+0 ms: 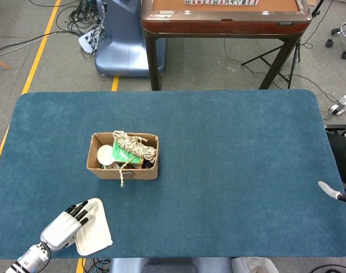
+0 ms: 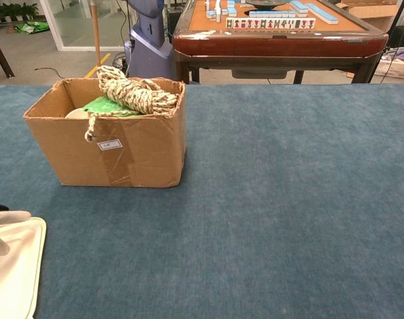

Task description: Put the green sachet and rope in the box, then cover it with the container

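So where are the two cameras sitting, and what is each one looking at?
Head view: high up, looking down on the blue table; the left hand shows on the white container, and a bit of the right hand at the edge.
Chest view: low, looking forward across the table; only left fingertips show.
Both see the box, rope and green sachet.

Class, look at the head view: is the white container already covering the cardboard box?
No: the white container lies on the table near the left hand, apart from the open box.
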You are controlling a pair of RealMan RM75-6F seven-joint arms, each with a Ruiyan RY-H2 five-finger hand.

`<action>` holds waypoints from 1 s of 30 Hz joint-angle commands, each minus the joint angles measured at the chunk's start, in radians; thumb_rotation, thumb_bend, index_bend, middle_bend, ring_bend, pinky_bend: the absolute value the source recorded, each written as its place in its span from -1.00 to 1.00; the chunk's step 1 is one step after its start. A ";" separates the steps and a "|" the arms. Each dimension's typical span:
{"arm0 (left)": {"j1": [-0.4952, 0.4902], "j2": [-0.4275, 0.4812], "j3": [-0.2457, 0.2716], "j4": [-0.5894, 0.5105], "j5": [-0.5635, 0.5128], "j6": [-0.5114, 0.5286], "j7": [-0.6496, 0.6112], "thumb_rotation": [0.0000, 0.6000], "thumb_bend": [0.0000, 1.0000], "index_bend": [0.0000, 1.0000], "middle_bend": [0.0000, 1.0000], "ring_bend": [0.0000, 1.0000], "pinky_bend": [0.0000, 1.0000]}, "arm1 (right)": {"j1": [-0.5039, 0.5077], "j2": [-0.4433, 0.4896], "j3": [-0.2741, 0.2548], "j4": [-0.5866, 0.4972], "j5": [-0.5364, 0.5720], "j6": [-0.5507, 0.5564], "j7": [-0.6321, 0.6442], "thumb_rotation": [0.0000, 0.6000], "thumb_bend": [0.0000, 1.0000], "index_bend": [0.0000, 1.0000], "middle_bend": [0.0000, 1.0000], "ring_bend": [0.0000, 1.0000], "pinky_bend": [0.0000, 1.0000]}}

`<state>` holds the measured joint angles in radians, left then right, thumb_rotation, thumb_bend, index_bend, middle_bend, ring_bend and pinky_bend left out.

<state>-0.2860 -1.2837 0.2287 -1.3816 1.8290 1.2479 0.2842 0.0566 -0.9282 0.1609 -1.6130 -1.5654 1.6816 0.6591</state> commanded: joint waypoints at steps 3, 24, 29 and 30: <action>-0.002 -0.003 0.002 -0.009 -0.002 -0.010 -0.002 1.00 -0.95 -0.48 -1.00 -0.99 -0.55 | -0.001 0.001 0.000 0.001 0.000 0.002 0.003 1.00 -1.00 -0.72 -0.74 -1.00 -0.92; -0.032 -0.025 -0.003 -0.061 0.013 -0.059 0.021 1.00 -0.96 -0.48 -1.00 -0.99 -0.55 | -0.004 0.003 0.001 0.003 0.000 0.008 0.013 1.00 -1.00 -0.72 -0.74 -1.00 -0.92; -0.048 -0.037 -0.017 -0.078 0.020 -0.071 0.051 1.00 -0.96 -0.48 -1.00 -0.99 -0.55 | -0.005 0.004 0.002 0.006 0.000 0.011 0.019 1.00 -1.00 -0.72 -0.74 -1.00 -0.92; -0.050 -0.039 -0.021 -0.081 0.023 -0.067 0.058 1.00 -0.96 -0.48 -1.00 -0.99 -0.55 | -0.005 0.004 0.002 0.006 0.000 0.011 0.020 1.00 -1.00 -0.72 -0.74 -1.00 -0.92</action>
<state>-0.3327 -1.3193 0.2128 -1.4586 1.8482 1.1785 0.3355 0.0512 -0.9244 0.1625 -1.6068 -1.5659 1.6929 0.6789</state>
